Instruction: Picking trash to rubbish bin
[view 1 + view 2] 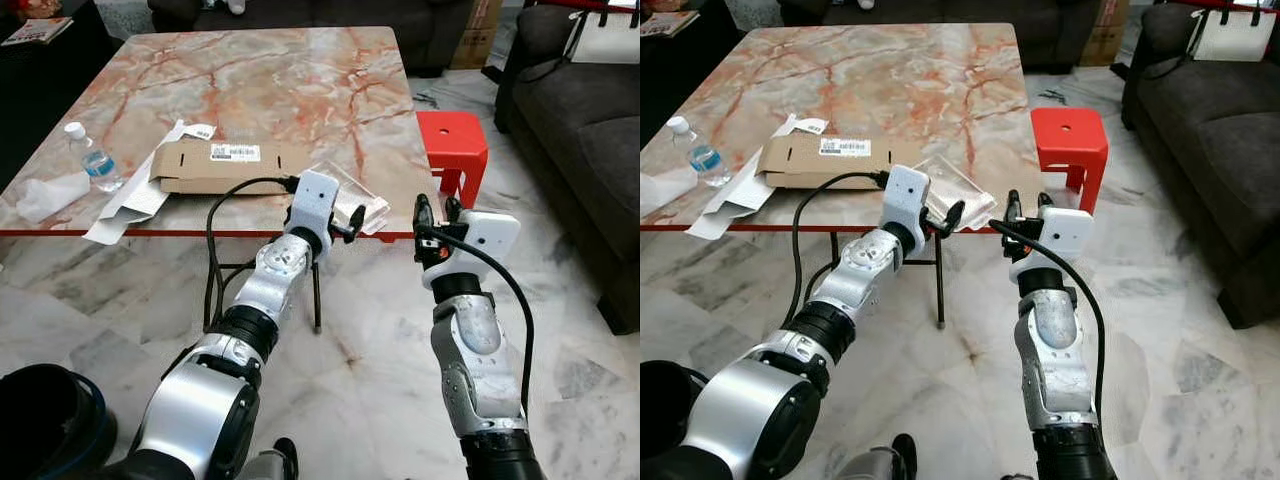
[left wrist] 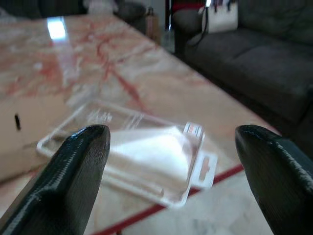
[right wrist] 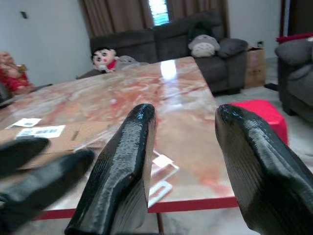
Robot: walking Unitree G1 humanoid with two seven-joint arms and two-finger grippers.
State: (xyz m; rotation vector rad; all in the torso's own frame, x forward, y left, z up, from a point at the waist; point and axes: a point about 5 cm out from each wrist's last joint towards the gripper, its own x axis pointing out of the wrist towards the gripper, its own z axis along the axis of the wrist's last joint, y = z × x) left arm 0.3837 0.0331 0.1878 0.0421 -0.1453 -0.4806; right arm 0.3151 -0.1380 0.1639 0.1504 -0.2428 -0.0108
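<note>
A clear plastic blister pack lies at the front edge of the marble table, slightly over the red rim. My left gripper is open just in front of it, and in the left wrist view the pack sits between and beyond the two fingers. A flat cardboard box, white paper strips, a small water bottle and crumpled tissue lie further left on the table. My right gripper is open and empty, held off the table's front right corner.
A red stool stands right of the table, just beyond my right gripper. A dark sofa fills the right side. A dark round container with a blue rim sits on the floor at my lower left.
</note>
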